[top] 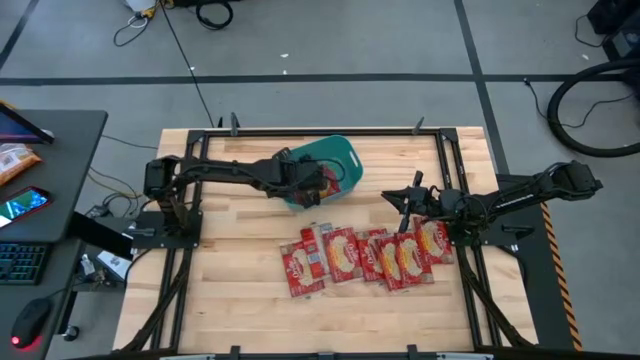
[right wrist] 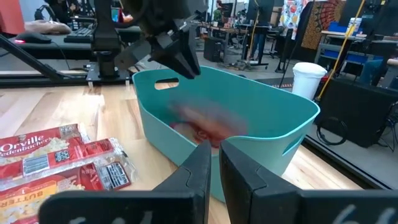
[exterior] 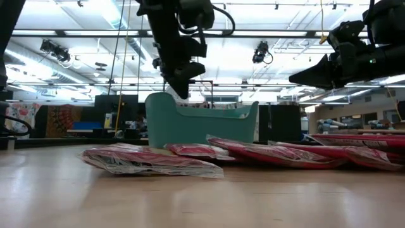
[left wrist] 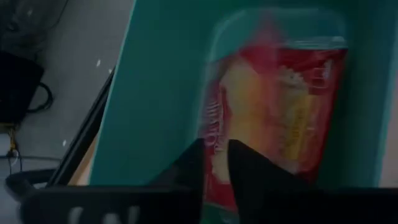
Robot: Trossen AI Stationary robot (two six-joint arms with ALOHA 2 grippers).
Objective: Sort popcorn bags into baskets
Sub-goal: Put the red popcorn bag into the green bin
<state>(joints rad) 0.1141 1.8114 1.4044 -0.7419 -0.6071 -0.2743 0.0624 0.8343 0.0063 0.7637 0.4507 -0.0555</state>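
The teal basket [top: 340, 158] stands at the table's far middle. My left gripper [right wrist: 185, 61] hangs over it, pointing down into it, fingers a little apart [left wrist: 216, 155] and holding nothing. Below it a red popcorn bag [left wrist: 280, 106] shows blurred inside the basket [right wrist: 205, 127], clear of the fingers. Several more popcorn bags [top: 365, 258] lie flat in a row on the table nearer the front edge, overlapping at their edges. My right gripper [top: 402, 197] waits level at the right, pointing at the basket, with a narrow gap between its fingers [right wrist: 214, 155] and nothing in it.
The row of bags [exterior: 152, 161] runs from the table's middle to under my right arm [top: 500, 200]. A desk with a keyboard and a phone [top: 25, 205] stands beyond the left edge. Bare wood lies along the front edge [top: 320, 320].
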